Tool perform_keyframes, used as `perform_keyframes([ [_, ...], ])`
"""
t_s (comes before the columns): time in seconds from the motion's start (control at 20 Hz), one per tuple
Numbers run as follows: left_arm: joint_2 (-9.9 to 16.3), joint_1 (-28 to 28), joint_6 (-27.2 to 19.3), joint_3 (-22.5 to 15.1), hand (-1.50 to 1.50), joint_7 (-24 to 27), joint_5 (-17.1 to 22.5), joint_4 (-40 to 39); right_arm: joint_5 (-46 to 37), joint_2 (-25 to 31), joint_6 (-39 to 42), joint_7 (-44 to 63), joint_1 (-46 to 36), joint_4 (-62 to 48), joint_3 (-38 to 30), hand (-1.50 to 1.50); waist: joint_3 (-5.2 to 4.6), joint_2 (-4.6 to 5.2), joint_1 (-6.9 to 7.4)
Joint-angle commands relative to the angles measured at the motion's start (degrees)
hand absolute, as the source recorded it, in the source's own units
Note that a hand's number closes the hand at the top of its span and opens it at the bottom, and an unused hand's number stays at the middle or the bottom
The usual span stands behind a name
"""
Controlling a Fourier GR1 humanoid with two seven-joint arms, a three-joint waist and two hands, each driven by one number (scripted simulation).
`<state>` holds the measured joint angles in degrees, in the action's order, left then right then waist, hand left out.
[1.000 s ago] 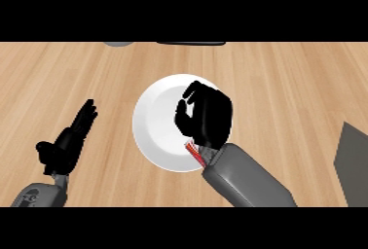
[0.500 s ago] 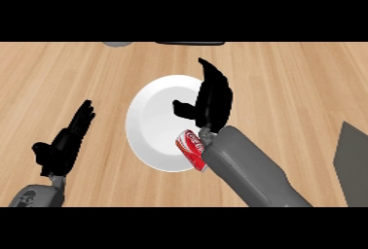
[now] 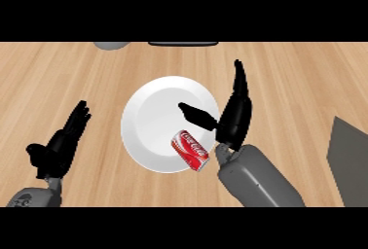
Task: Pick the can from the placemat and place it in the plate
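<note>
A red can [image 3: 191, 150] lies on its side in the white plate [image 3: 158, 107], near the plate's lower right rim. My right hand [image 3: 234, 114] stands over the plate's right edge with fingers straight and thumb spread toward the plate's middle; it is open and apart from the can, which lies just below the thumb. My left hand [image 3: 61, 143] rests open on the counter left of the plate, fingers pointing up. A dark grey placemat [image 3: 351, 160] shows at the right edge.
The wooden counter [image 3: 72, 78] spreads around the plate. A grey round object [image 3: 111, 45] and a dark flat object [image 3: 183, 44] sit at the far edge.
My right hand has let go of the can and straightened its fingers, moving to the right. The can now lies uncovered in the plate. The left hand has not moved.
</note>
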<state>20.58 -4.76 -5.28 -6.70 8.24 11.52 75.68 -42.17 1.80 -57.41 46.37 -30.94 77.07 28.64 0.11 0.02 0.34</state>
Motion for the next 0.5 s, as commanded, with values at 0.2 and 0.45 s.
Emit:
perform_keyframes([
  [0.2, 2.0, 1.9, 2.5, 2.3, 0.0, -0.7, 1.0, 2.1, 18.9, 13.7, -5.3, -18.6, 21.4, 20.3, 3.4, -1.5, 0.03, -0.01, -0.33],
  [0.45, -0.7, 1.5, 2.6, 2.1, 0.0, 4.0, -1.0, -3.4, 32.7, 19.6, -2.3, -34.9, 29.4, 23.0, 4.0, -1.5, 0.06, 0.15, -0.37],
])
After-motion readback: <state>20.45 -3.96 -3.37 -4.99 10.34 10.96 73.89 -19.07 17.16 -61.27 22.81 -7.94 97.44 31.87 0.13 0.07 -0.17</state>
